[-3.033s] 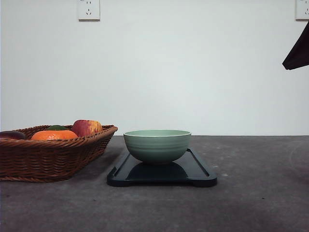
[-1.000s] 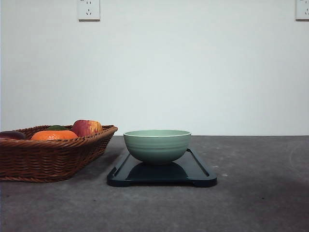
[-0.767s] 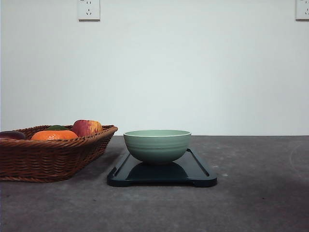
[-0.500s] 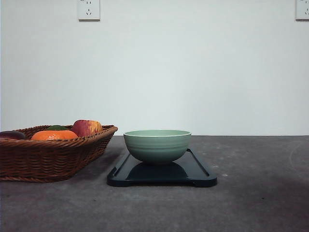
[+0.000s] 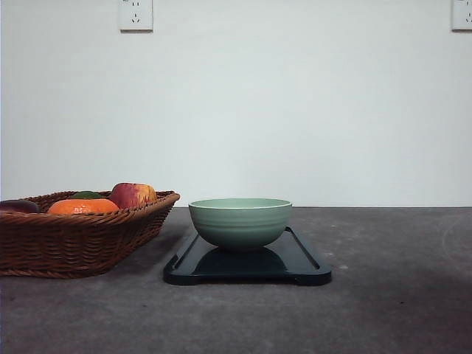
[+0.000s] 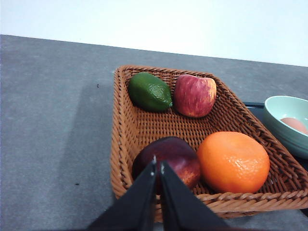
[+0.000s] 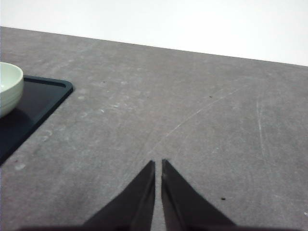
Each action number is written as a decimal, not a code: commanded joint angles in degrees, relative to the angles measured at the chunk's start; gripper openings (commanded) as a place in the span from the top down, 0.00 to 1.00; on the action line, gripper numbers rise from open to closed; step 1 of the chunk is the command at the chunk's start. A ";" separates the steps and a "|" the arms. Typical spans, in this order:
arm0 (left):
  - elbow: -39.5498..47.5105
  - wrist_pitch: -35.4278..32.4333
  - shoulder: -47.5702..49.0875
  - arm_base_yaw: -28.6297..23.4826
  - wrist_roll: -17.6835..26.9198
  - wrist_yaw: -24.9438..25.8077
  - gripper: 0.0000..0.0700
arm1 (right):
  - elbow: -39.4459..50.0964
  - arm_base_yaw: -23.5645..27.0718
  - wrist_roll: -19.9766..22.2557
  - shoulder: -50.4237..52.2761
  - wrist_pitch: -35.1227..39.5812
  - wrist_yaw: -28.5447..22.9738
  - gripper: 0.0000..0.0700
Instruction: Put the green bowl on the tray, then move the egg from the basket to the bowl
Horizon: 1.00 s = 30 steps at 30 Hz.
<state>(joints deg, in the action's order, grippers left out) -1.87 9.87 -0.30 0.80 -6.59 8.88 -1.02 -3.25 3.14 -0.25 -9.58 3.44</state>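
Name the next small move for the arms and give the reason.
Probably none beyond staying clear: the green bowl sits on the tray, and the egg already lies inside it, out of the basket. Both grippers, left and right, are shut on nothing.

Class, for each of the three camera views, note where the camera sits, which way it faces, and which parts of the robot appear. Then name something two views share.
Front view: low at table height, facing the wall; green bowl on the tray, basket to its left.
Left wrist view: above the basket, looking down over the left gripper, fingertips together; an egg lies in the bowl.
Right wrist view: over bare table, right gripper closed, tray corner visible.
Shared: bowl and tray appear in all three.
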 commanded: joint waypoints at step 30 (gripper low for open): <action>1.07 0.39 0.11 -0.04 0.98 -0.07 1.00 | 0.35 0.07 -0.57 0.04 0.55 0.11 0.98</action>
<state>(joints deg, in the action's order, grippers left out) -1.87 9.87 -0.30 0.80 -6.59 8.88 -1.02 -3.25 3.14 -0.25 -9.58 3.44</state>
